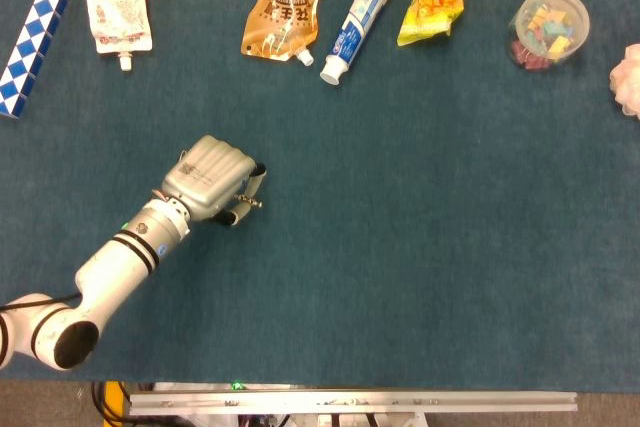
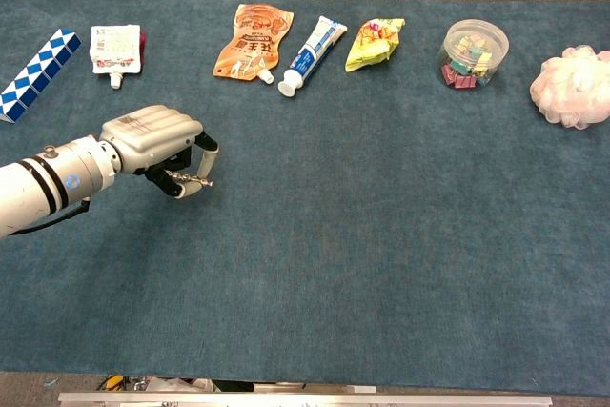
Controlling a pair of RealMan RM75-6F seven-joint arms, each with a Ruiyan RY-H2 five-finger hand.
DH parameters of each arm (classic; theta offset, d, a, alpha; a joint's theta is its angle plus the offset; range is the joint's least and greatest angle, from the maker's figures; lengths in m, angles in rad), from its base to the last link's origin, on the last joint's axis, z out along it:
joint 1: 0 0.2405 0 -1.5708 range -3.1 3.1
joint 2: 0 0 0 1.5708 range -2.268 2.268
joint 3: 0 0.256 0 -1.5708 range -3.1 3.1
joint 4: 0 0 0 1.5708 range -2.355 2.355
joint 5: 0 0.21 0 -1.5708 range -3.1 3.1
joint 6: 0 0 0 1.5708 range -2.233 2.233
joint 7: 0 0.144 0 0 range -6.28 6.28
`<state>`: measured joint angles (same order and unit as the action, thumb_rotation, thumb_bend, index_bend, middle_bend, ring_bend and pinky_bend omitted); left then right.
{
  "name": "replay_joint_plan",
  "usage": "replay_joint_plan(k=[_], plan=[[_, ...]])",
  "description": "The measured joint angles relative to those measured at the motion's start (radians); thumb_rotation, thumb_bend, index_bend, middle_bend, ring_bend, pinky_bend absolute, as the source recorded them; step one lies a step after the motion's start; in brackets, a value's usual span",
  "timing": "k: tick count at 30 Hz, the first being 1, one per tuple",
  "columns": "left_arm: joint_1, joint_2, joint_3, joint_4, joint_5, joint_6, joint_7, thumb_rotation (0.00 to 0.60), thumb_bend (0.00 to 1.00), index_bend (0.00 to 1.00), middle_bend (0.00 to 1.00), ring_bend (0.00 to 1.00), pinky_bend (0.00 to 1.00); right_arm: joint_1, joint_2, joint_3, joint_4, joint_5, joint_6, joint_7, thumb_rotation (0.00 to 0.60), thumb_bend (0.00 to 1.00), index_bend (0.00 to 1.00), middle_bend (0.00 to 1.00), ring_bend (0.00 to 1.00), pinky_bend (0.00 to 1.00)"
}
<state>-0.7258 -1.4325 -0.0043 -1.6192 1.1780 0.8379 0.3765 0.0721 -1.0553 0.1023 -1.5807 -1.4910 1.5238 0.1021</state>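
Blue carpet-like cloth covers the table, with one robot hand over its left half.

Only the left hand shows, knuckles up and fingers curled under, pinching a small metal clip at its fingertips, the clip jutting out to the right just above the cloth. Along the far edge lie, from left to right, a blue-and-white snake puzzle, a white spout pouch, an orange spout pouch, a toothpaste tube, a yellow snack bag, a clear tub of coloured clips and a pink bath sponge, all well apart from the hand. Neither view shows the right hand.
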Motion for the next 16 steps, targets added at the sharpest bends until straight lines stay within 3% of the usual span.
replay_joint_plan(k=[16], plan=[[-0.007,0.082,-0.066,0.012,-0.035,-0.056,-0.225,0.6,0.36,0.54,1.0,1.0,1.0,-0.006,0.004,-0.001,-0.003,-0.005,0.007,0.006,0.6,0.29,0.4,0.41,0.33,0.3]])
